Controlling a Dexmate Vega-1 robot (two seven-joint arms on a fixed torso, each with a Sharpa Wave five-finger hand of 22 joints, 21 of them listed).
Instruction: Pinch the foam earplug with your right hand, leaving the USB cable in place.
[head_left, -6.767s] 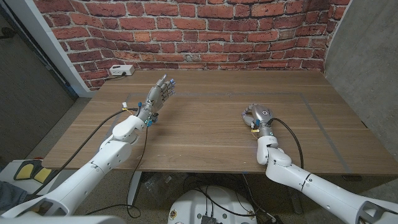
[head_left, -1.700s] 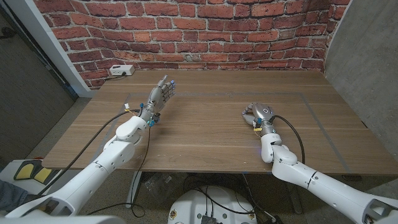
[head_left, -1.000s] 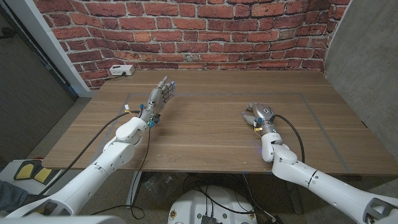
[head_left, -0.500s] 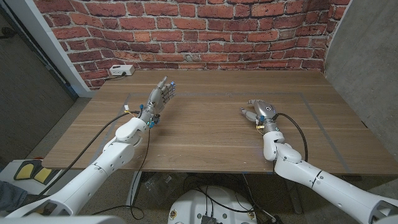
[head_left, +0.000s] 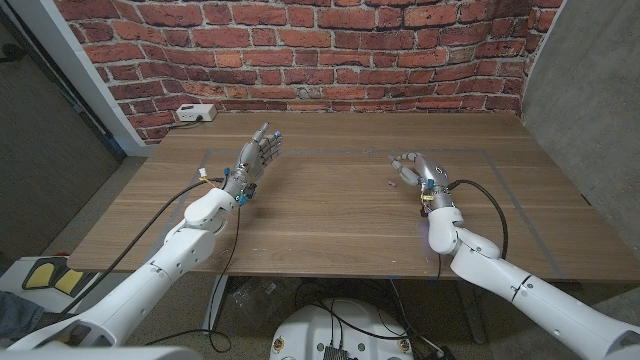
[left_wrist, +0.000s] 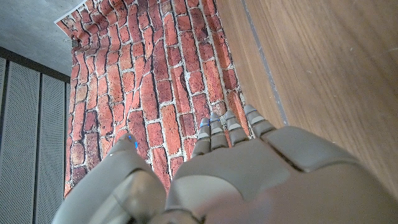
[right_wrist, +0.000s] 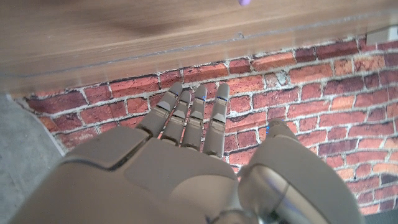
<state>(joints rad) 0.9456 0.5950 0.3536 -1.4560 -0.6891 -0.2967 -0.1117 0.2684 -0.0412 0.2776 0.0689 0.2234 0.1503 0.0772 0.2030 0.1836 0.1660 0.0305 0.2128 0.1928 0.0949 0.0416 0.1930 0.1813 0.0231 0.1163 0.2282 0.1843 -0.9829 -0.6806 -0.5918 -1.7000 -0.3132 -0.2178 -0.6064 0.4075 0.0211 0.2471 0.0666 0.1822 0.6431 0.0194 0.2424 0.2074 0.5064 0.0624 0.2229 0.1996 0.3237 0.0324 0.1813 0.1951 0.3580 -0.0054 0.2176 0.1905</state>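
Above the table (head_left: 330, 215), left hand's fingers spread, right hand (head_left: 415, 170) part open beside earplug (head_left: 390, 184)

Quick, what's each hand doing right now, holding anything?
Left hand: open, fingers extended, holding nothing.
Right hand: part open, fingers curved, holding nothing; small purple foam earplug lies beside it.

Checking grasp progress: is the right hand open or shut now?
Part open: the right hand has its fingers partly curled, holding nothing.

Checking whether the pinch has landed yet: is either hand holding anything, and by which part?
Nothing is held. The right hand is part open, fingers curved; a small purple thing, likely the earplug, lies on the table beside it. The left hand is open.
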